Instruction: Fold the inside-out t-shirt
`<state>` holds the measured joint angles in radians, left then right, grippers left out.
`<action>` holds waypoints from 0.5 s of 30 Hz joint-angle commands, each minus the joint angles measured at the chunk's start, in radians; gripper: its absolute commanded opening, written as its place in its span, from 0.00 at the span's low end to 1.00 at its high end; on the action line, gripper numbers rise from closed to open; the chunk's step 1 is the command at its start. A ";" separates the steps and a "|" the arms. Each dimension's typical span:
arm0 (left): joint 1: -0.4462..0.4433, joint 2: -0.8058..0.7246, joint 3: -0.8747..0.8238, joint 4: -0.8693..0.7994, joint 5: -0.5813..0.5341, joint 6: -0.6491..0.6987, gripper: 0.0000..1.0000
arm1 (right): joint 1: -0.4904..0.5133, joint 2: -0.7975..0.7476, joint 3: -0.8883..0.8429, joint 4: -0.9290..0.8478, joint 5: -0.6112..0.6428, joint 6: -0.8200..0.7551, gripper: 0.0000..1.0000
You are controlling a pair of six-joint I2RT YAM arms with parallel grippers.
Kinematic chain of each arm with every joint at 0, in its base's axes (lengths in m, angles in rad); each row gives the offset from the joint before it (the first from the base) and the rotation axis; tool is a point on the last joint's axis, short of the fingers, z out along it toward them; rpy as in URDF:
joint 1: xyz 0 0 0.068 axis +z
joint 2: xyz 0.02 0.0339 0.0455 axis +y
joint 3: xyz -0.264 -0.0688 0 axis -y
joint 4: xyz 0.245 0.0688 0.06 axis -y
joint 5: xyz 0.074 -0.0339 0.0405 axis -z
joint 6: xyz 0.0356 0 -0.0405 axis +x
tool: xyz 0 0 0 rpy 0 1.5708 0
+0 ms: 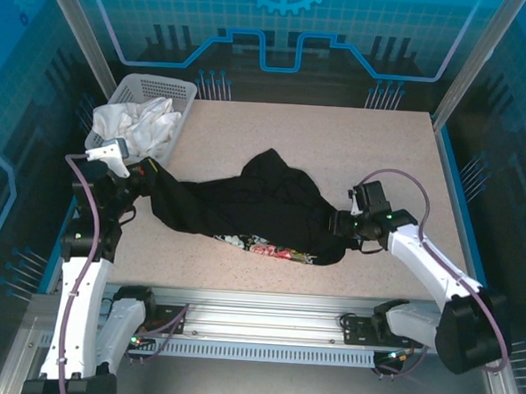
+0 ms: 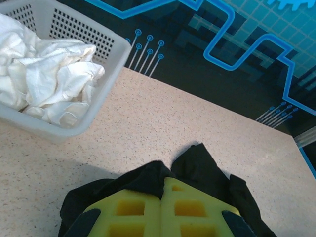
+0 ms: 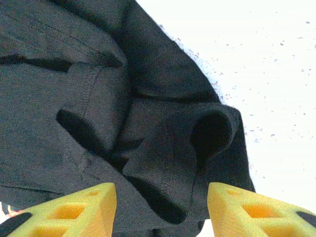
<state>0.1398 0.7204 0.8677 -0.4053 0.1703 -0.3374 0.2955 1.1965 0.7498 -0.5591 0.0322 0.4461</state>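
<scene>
T-shirt (image 1: pixel 244 209) crumpled on table (image 1: pixel 356 140); edge pinched by left end effector (image 2: pixel 161 190); right end effector (image 3: pixel 162 193) spread over it.

No writing, label or number is legible; the print (image 1: pixel 273 249) on the t-shirt (image 1: pixel 245 205) shows no readable letters.

Most of the multicoloured floral print (image 1: pixel 269 248) on the crumpled black fabric t-shirt (image 1: pixel 245 205) lies tucked under a fold, the exposed strip too small to read. The bottom edge crops the left gripper (image 2: pixel 161 197) and the right gripper (image 3: pixel 160 195) in their wrist views; the white perforated plastic basket (image 2: pixel 106 47) runs off the left edge.
</scene>
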 commanded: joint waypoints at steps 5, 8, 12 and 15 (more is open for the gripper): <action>0.009 0.040 0.006 0.043 0.102 -0.004 0.00 | -0.082 0.099 0.065 -0.013 -0.047 -0.073 0.53; 0.009 0.046 0.004 0.046 0.107 -0.004 0.00 | -0.053 0.109 0.056 -0.001 -0.082 -0.071 0.49; 0.009 0.048 -0.009 0.054 0.109 -0.001 0.00 | 0.019 0.072 0.051 0.016 -0.102 -0.084 0.44; 0.009 0.050 -0.011 0.056 0.109 0.001 0.00 | 0.072 0.078 0.068 0.013 -0.099 -0.102 0.43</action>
<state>0.1402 0.7715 0.8669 -0.3801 0.2527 -0.3401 0.3313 1.2865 0.7940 -0.5488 -0.0383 0.3733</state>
